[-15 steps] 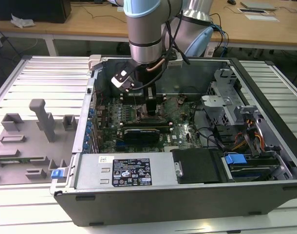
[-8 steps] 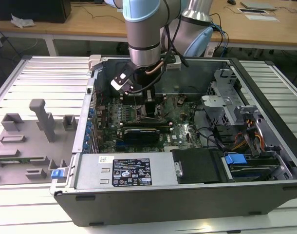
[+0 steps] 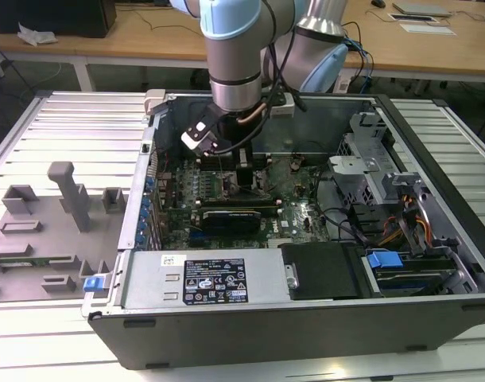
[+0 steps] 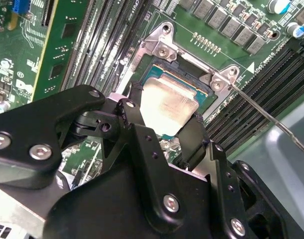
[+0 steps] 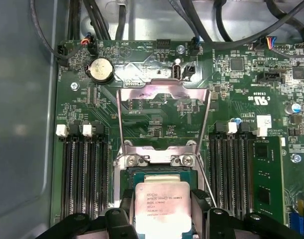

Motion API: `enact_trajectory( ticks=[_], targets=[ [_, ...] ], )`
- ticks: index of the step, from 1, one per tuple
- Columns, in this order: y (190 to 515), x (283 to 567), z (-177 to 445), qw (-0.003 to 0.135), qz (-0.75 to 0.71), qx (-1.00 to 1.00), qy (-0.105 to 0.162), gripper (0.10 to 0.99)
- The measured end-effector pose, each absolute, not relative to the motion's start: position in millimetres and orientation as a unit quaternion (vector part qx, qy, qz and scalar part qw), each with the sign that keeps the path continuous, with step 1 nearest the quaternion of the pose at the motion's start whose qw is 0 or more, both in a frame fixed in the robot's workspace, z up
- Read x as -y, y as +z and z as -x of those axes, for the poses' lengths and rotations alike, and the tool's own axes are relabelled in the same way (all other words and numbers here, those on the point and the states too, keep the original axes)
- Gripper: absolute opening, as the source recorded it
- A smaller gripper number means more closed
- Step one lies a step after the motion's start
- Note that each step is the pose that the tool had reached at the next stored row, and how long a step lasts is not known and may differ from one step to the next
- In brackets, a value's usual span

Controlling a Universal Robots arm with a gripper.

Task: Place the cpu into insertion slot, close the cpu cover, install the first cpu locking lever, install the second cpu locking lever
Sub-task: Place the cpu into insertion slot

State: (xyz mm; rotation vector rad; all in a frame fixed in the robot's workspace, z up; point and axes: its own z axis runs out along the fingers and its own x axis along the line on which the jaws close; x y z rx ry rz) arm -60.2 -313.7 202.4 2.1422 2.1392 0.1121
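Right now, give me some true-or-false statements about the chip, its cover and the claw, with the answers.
1. The chip sits between the claw's fingers. True.
2. The cover is closed over the chip. False: it is swung open, away from the socket.
3. A round battery sits on the green board. True.
4. The thin lever is latched down. False: it juts out free beside the socket.
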Motion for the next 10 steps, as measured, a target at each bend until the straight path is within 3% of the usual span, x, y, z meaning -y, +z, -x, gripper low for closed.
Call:
enact_trajectory(
  ticks=[10],
  targets=[
    [197.9, 312.7, 60.4, 0.056, -0.706, -0.705, 0.037, 0.541]
  ],
)
